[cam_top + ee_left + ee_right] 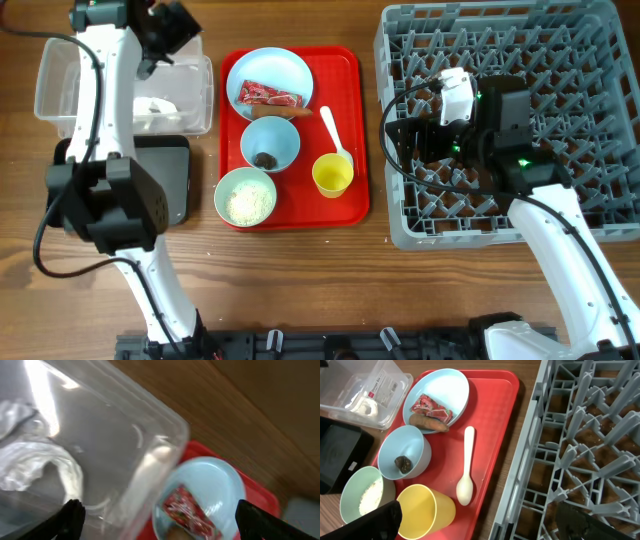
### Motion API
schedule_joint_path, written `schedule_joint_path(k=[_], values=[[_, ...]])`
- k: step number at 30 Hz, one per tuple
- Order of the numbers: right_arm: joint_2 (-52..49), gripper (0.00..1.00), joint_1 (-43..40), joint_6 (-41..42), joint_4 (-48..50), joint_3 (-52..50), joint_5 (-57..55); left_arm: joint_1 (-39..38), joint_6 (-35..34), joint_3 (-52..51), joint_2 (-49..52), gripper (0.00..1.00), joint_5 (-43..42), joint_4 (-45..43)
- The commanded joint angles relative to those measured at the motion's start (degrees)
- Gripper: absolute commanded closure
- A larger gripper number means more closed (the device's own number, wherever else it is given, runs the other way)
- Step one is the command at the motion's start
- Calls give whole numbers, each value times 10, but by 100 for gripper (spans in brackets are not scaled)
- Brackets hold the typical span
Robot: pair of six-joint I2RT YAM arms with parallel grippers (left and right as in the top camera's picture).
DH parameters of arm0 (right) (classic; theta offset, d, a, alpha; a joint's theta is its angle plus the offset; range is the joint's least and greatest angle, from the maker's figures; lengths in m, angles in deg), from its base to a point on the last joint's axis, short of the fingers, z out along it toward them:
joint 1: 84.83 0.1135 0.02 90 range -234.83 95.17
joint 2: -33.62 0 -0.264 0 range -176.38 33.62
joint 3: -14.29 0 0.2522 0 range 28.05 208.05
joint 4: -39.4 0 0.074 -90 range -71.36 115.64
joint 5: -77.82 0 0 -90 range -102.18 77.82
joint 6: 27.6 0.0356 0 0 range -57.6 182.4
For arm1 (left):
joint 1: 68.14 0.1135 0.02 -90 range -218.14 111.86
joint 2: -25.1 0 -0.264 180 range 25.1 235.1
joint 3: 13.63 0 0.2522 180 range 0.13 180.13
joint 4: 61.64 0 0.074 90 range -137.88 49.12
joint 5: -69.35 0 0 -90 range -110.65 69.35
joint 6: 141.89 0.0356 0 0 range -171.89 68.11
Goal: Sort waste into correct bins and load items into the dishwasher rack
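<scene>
Left wrist view has my left gripper (159, 507) spread wide and empty, hanging over the tub (125, 445) corner, with crumpled paper (30, 465) inside at 9 o'clock. The wrapper (187, 512) lies on the plate (220, 477) at 5 o'clock, and the plate sits at 12 o'clock on the red tray (262, 492). I judge the wrapper light, crinkly and slick, so I'd pinch a raised fold, clear of the sausage (427, 423) touching its edge. My right gripper (477, 510), equally wide and empty, hovers over the rack (580, 435) at its 9 o'clock side.
</scene>
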Motion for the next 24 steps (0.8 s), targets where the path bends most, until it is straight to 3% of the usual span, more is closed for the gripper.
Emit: schedule_joint_path(k=[1, 9, 15, 24], values=[[-7, 0, 2, 7, 5, 12, 11, -60, 40, 1, -18, 3, -68, 11], [-7, 0, 2, 8, 3, 12, 11, -167, -74, 1, 83, 4, 27, 7], [-7, 0, 2, 8, -1, 12, 11, -180, -191, 1, 130, 4, 106, 1], [-7, 0, 2, 8, -1, 12, 11, -182, -209, 1, 161, 0, 103, -4]])
